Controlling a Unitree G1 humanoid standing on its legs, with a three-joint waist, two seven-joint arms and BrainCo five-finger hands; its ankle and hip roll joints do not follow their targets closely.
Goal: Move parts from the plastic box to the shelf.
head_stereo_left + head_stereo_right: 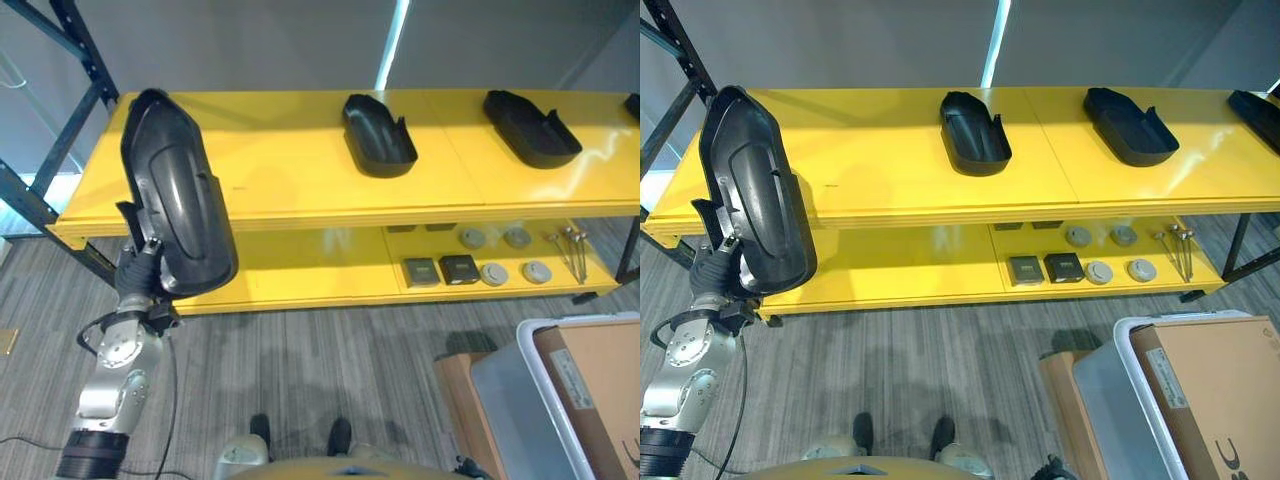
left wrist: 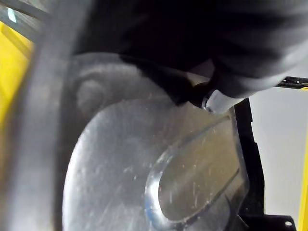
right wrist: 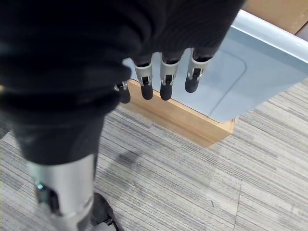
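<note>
My left hand point(image 1: 148, 262) grips the black part point(image 1: 175, 195) at its lower end, long axis rising above my fingers, shelf point(image 1: 300, 165) just beyond; my right hand point(image 3: 163, 72) hangs relaxed

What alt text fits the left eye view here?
The robot's left hand holds a large black plastic part upright in front of the left end of a yellow shelf. Three similar black parts already lie on its top level, small parts on the lower one. A plastic box stands on the floor at lower right.
</note>
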